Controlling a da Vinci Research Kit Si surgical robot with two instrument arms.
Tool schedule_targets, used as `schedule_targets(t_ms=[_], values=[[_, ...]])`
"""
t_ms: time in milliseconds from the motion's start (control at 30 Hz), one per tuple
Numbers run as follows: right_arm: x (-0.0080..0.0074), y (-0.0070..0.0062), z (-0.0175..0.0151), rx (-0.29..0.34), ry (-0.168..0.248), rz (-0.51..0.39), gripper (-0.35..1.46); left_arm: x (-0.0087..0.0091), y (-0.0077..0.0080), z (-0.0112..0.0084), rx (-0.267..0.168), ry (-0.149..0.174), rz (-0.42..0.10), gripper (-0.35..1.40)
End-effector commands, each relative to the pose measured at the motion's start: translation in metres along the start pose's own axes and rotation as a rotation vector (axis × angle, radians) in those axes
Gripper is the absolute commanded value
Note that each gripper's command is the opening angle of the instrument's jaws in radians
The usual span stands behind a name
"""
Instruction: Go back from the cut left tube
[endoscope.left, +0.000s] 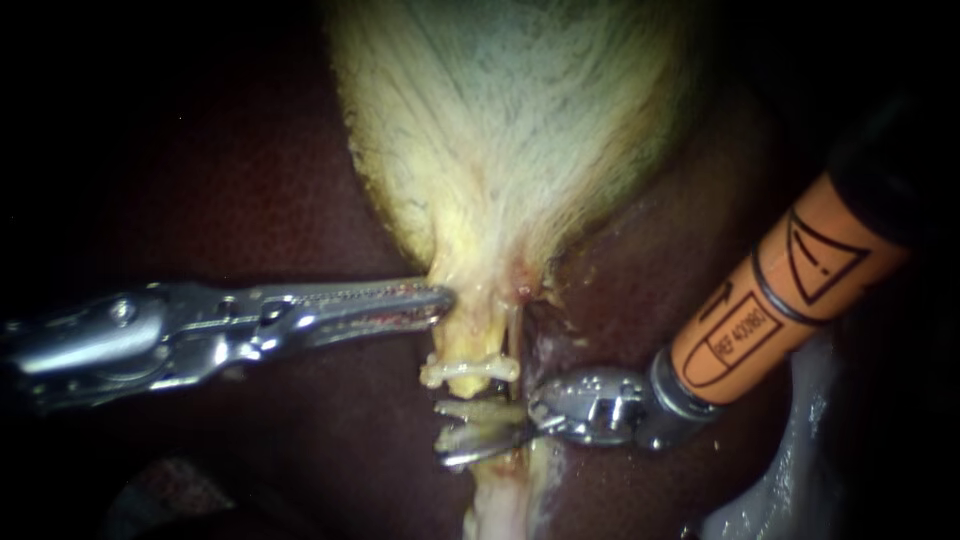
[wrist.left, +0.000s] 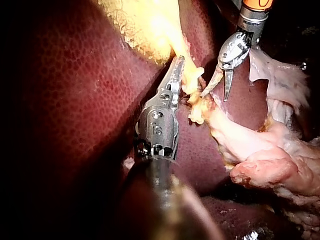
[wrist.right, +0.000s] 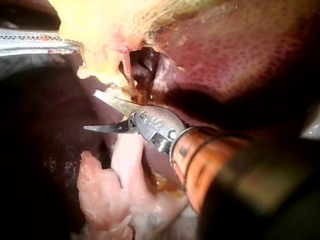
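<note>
Right instrument's tool (endoscope.left: 443, 434) gaped just beside the clip (endoscope.left: 470, 370).
Straight back from that clip was the call, clear of the cut left tube (endoscope.left: 468, 335).

Landmark: clip (endoscope.left: 470, 370) on cut left tube (endoscope.left: 468, 340).
- Above clip: gallbladder (endoscope.left: 500, 130) blocks.
- Left of clip: left instrument (endoscope.left: 445, 297), jaws clamped on gallbladder neck, bars that side.
- Just below clip: right instrument (endoscope.left: 442, 433), blades apart, fills gap.
- Just right of clip: thin tube (endoscope.left: 514, 335).
- Lower left of clip: bare liver (endoscope.left: 330, 440), open room.
- Far lower right of clip: pale tissue flap (endoscope.left: 800, 430) beside right shaft.
</note>
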Motion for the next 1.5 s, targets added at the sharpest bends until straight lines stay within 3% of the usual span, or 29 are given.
schedule_targets(t_ms=[33, 67, 167, 267, 367, 433, 633, 867, 1067, 1267, 1500], values=[[0.0000, 0.0001, -0.0008, 0.000, 0.000, -0.001, 0.54, 0.0000, 0.0001, 0.0001, 0.000, 0.000, 0.000, -0.06], [0.0000, 0.0001, -0.0015, 0.007, -0.001, 0.000, 0.41, 0.0000, 0.0001, 0.0001, 0.000, 0.000, 0.000, -0.06], [0.0005, 0.0004, -0.0042, -0.028, 0.009, -0.006, 0.47, 0.0001, 0.0002, 0.0001, 0.000, 0.000, 0.000, -0.06], [0.0016, 0.0011, -0.0071, -0.072, 0.018, -0.086, 0.76, 0.0001, 0.0003, 0.0002, 0.000, 0.000, 0.000, -0.06], [0.0028, 0.0016, -0.0097, -0.161, 0.027, -0.153, 1.16, 0.0001, 0.0003, 0.0002, 0.000, 0.000, 0.000, -0.06], [0.0035, 0.0019, -0.0112, -0.195, 0.032, -0.208, 1.21, 0.0002, 0.0004, 0.0003, 0.000, 0.000, 0.000, -0.06], [0.0046, 0.0020, -0.0139, -0.238, 0.041, -0.285, 1.26, 0.0002, 0.0004, 0.0003, 0.000, 0.000, 0.000, -0.05], [0.0049, 0.0021, -0.0147, -0.245, 0.051, -0.300, 1.28, 0.0003, 0.0004, 0.0006, -0.002, 0.000, 0.001, -0.05], [0.0048, 0.0020, -0.0147, -0.245, 0.051, -0.301, 1.28, 0.0018, 0.0002, 0.0020, -0.010, -0.006, 0.008, -0.05], [0.0048, 0.0020, -0.0146, -0.245, 0.051, -0.301, 1.28, 0.0034, 0.0005, 0.0038, -0.005, 0.014, 0.006, -0.05], [0.0048, 0.0020, -0.0146, -0.245, 0.051, -0.301, 1.28, 0.0039, 0.0002, 0.0045, -0.001, 0.019, 0.004, -0.05]])
